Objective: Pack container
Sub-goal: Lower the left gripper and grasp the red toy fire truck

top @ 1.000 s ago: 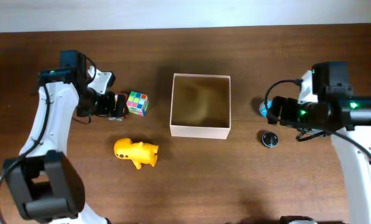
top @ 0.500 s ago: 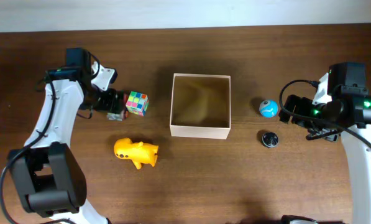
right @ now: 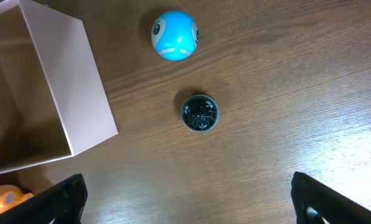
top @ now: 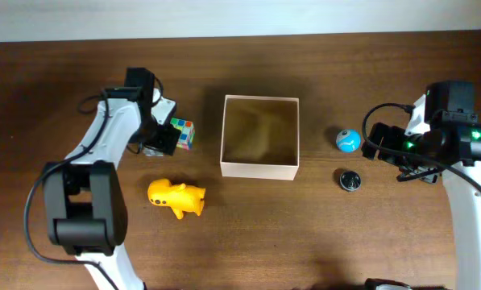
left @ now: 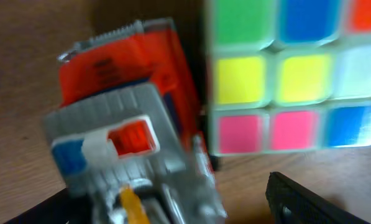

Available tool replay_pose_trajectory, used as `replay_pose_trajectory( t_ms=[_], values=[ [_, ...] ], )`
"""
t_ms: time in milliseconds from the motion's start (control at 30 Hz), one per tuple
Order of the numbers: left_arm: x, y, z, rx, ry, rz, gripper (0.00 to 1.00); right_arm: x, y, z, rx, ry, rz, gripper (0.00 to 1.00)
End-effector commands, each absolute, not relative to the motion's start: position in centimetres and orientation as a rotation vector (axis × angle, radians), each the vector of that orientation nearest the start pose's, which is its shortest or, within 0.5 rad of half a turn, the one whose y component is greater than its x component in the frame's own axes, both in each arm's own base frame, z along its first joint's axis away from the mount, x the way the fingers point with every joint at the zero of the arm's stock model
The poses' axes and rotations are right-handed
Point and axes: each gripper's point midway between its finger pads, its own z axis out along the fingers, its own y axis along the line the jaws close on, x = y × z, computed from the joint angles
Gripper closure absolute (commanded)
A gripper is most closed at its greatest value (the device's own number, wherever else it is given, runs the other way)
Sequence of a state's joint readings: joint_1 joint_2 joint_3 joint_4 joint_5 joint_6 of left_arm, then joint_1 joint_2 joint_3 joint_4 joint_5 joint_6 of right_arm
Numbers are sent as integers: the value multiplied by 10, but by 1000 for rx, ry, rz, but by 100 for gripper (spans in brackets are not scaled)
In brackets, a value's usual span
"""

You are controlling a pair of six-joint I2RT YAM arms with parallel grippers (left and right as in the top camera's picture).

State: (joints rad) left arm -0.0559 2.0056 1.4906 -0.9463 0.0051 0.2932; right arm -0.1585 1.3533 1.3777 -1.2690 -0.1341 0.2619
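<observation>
The container (top: 259,170) is a square open white box with a tan inside, at the table's middle; nothing shows inside it. It also shows at the left of the right wrist view (right: 79,93). My left gripper (top: 161,140) is open, its fingers either side of a red and grey toy (left: 123,81), which lies against a multicoloured puzzle cube (top: 181,134) (left: 278,74). My right gripper (top: 371,143) (right: 188,199) is wide open and empty above bare table, just right of a blue ball (top: 348,140) (right: 174,35) and a black round disc (top: 350,180) (right: 199,112).
A yellow animal toy (top: 176,198) lies front left of the box, and its edge shows in the right wrist view (right: 5,198). The table's far edge meets a pale wall at the top.
My left gripper has swung right and closed in on the red and grey toy beside the cube. My right gripper drew back to the right off the blue ball, then stayed still.
</observation>
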Motion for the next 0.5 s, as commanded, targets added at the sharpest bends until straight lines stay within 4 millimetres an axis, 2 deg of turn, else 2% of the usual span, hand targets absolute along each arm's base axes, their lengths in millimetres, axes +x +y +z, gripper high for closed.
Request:
replay_pose_trajectory(
  t_ms=[0, 267, 367, 467],
  values=[
    [400, -16, 25, 512, 3034, 66, 13, 287, -24, 211, 571, 2742, 218, 2],
    [396, -12, 12, 382, 3088, 51, 13, 285, -27, 211, 577, 2749, 192, 1],
    [395, -12, 9, 305, 3104, 49, 17, 285, -27, 210, 577, 2749, 192, 1],
    [396, -12, 9, 252, 3107, 48, 27, 284, -27, 210, 579, 2754, 192, 1]
  ],
)
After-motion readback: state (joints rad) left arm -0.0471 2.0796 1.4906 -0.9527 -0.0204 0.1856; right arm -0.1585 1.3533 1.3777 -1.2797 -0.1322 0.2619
